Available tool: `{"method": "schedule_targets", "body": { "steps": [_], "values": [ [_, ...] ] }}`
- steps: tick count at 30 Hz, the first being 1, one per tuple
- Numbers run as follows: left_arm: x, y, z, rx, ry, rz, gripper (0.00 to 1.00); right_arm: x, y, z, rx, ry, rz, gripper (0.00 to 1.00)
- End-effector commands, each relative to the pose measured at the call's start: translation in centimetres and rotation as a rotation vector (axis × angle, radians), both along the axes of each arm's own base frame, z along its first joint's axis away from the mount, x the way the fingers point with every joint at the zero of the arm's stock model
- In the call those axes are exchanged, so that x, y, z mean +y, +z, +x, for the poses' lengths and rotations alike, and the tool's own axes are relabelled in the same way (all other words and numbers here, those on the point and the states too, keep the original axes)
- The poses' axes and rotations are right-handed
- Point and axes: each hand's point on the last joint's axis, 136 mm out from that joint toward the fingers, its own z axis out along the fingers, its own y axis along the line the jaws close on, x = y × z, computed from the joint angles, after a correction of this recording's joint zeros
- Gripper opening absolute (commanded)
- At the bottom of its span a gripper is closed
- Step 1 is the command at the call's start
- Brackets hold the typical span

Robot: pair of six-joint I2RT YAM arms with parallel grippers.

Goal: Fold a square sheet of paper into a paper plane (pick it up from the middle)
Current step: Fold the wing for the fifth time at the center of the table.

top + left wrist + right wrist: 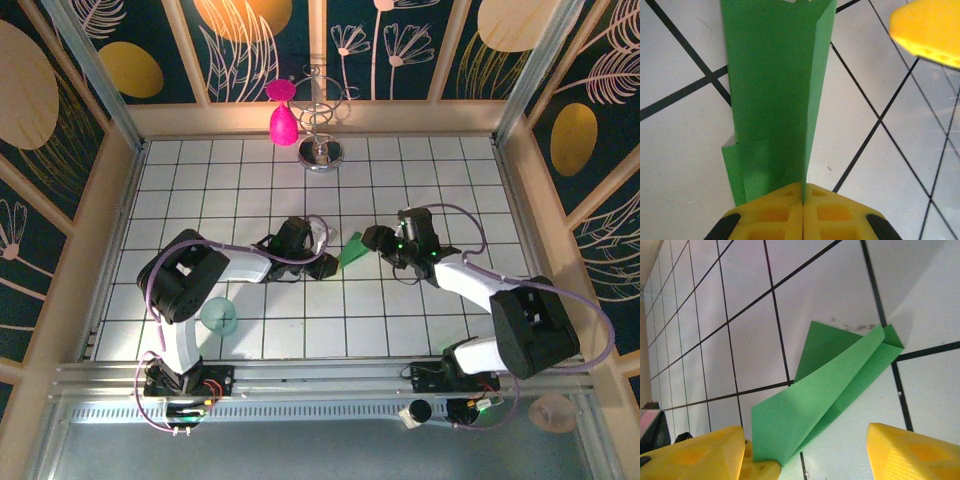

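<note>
Paper plane (352, 250) is mid-counter, folded into a narrow green strip and caught between your two claws. Your left claw (325, 262) reaches in from the left and is clamped on the paper plane's near end. In the left wrist view the two yellow fingers (775, 215) meet flat at the bottom edge, with the green paper (770, 100) pinched in the seam of the left claw (803, 192) and running straight up out of frame. One long fold edge shows down its right side, and a loose layer sticks out low on the left.

Your right claw (372, 240) sits just beside the paper's other side, jaws wide, gripping nothing. In the right wrist view the right claw (805, 440) has its yellow fingers (915, 455) well apart at the bottom corners. The paper (830, 385) fans out between them in overlapping layers. Its far tip looks down on the white tiles and throws a shadow, but you can't be sure of contact.

The counter (250, 190) is white tile with black grid lines. A teal cup (220, 317) stands near your left arm's elbow. A pink teardrop thing (283, 122) hangs just beside a wire stand (322, 150) at the far edge, well apart from the paper.
</note>
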Motion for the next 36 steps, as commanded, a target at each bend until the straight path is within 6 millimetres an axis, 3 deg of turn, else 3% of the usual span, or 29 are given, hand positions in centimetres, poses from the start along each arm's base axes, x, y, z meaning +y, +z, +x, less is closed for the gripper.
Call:
{"method": "schedule_targets", "body": {
  "steps": [1, 9, 25, 36],
  "values": [
    [-0.3, 0.1, 0.1, 0.113, 0.030, -0.071, 0.08, 1.9, -0.7, -0.1, 0.000, 0.099, -0.012, 0.66],
    [-0.5, -0.9, 0.2, 0.242, 0.057, -0.087, 0.08, 3.4, -2.5, 0.2, 0.051, 0.140, -0.026, 0.66],
    [-0.4, -0.8, 0.7, 0.355, 0.106, -0.157, 0.09, 3.4, -5.7, 0.3, 0.151, 0.141, -0.106, 0.59],
    [0.4, 0.5, 0.8, 0.302, 0.139, -0.164, 0.22, 2.3, -10.0, 0.3, 0.261, 0.099, -0.343, 0.56]
  ]
}}
